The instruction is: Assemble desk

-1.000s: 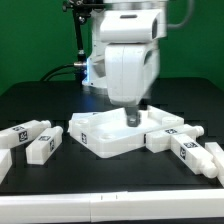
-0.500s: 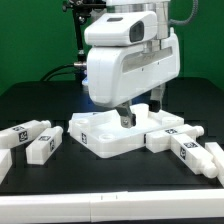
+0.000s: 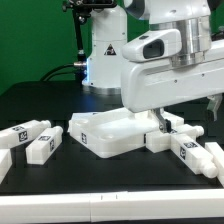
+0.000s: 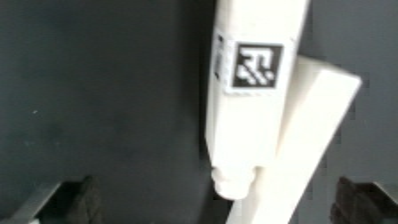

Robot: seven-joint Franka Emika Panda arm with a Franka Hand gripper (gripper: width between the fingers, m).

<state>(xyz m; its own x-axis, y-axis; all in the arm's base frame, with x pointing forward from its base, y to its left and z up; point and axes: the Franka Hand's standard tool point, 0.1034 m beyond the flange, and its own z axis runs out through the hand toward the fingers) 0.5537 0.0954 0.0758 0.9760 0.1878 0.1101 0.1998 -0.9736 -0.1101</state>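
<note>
The white desk top (image 3: pixel 112 134) lies flat on the black table, tags on its front rim. Two white legs (image 3: pixel 26 133) (image 3: pixel 44 147) lie at the exterior view's left. More legs (image 3: pixel 190 150) lie close against the top's right side. My gripper (image 3: pixel 187 115) hangs open above these right-hand legs and holds nothing. In the wrist view a tagged leg (image 4: pixel 258 70) lies beside a second leg (image 4: pixel 320 115). Both run between my dark fingertips (image 4: pixel 63 203), which stand far apart, and my gripper (image 4: pixel 217 207) touches neither leg.
The robot's base (image 3: pixel 100 50) and cables stand behind the desk top. A long white bar (image 3: pixel 110 193) runs along the bottom of the exterior view. A green wall is behind.
My gripper has left the desk top, swung to the exterior view's right and turned; it now hangs above the right-hand legs. The parts on the table have not visibly moved.
</note>
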